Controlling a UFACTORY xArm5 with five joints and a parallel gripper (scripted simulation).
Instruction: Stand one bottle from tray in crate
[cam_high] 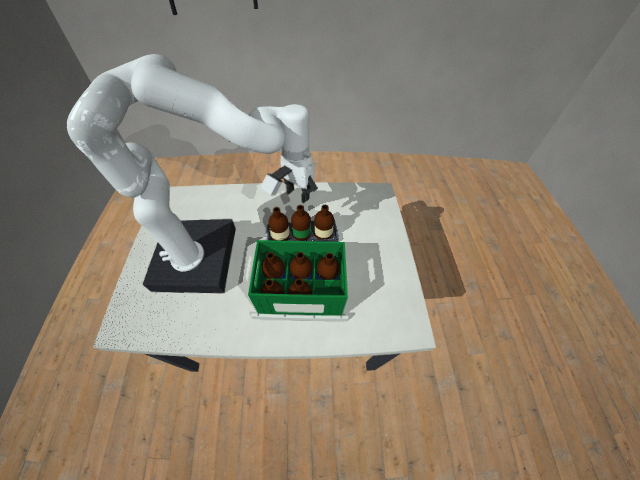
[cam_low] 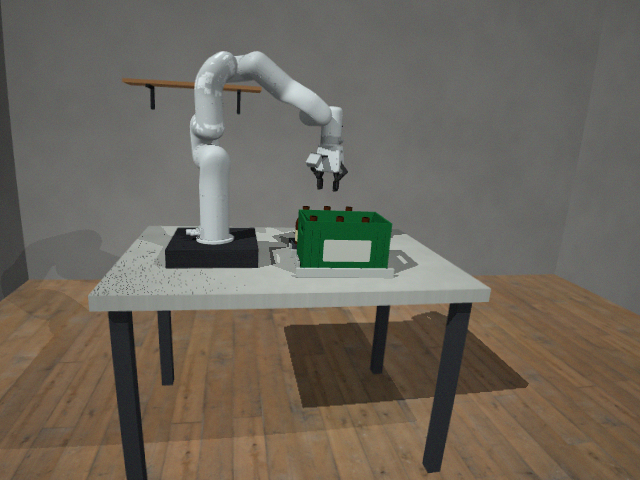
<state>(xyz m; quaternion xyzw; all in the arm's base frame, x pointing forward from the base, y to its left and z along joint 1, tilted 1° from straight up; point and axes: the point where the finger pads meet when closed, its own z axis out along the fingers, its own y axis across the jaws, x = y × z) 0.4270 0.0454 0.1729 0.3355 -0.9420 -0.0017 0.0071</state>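
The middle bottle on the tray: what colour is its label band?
Green, clearest in the top view.

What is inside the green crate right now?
The top view shows five brown bottles in the green crate, one per cell; the front right cell holds none. The crate walls hide the bottles' lower parts.
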